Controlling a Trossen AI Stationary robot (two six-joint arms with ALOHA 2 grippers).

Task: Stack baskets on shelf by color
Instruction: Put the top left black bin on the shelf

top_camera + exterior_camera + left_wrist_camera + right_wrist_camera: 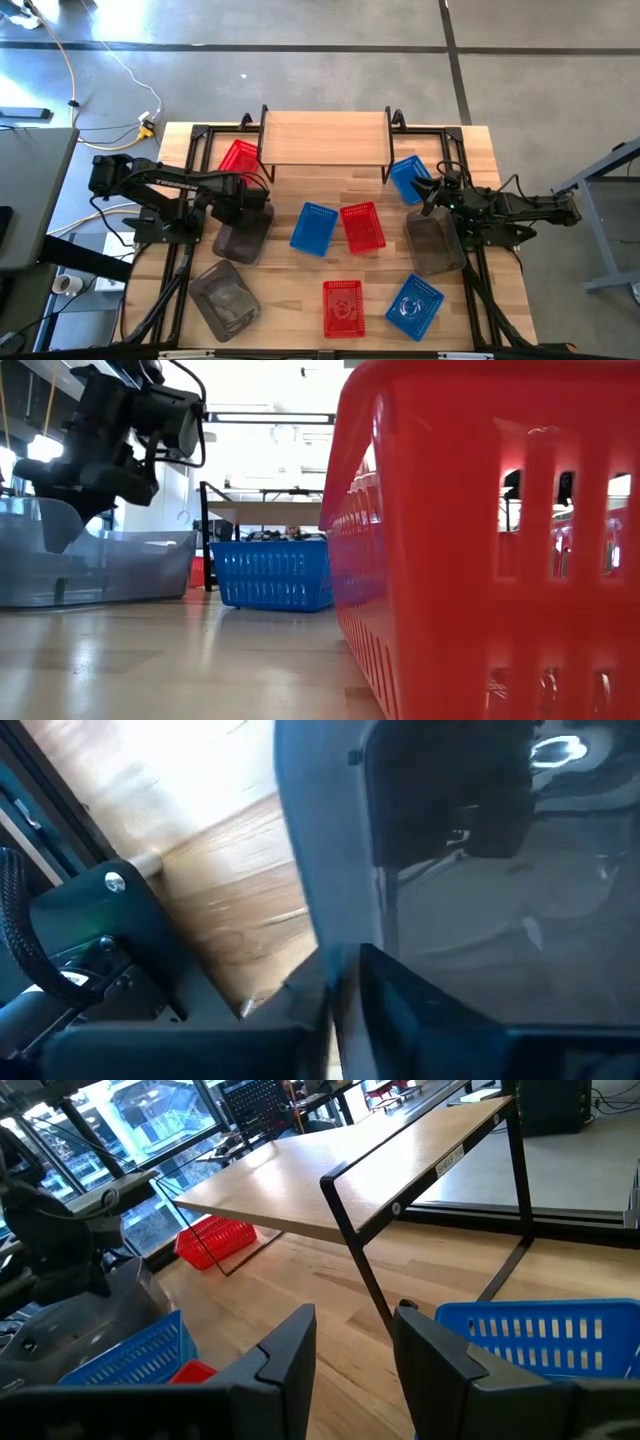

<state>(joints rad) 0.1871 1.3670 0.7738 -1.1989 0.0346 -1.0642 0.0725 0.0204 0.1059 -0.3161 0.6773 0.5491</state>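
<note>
The shelf [325, 135] stands at the table's far edge, its plank top bare. My left gripper [252, 203] is shut on a grey basket [243, 235] left of centre. My right gripper [355, 1350] hangs open over the table beside the shelf's right legs, just next to a blue basket [408, 178], touching nothing. A red basket [240, 158] sits by the shelf's left legs. Blue [314, 227] and red [362, 226] baskets lie mid-table; red [343, 306] and blue [414, 305] ones sit near the front. Two more grey baskets [225, 297] [435, 242] rest on the table. My left gripper pinches the grey basket's left side wall at the rim, one finger [470, 1020] inside the basket and the other outside. The fingers come from above, pointing down. In the low view the basket [100, 565] appears level with its base on the table.
Black arm-mount rails [180, 270] run along the table's left and right sides. In the low view a red basket [480, 540] fills the near right side and hides what is behind it. Bare wood lies in front of the shelf.
</note>
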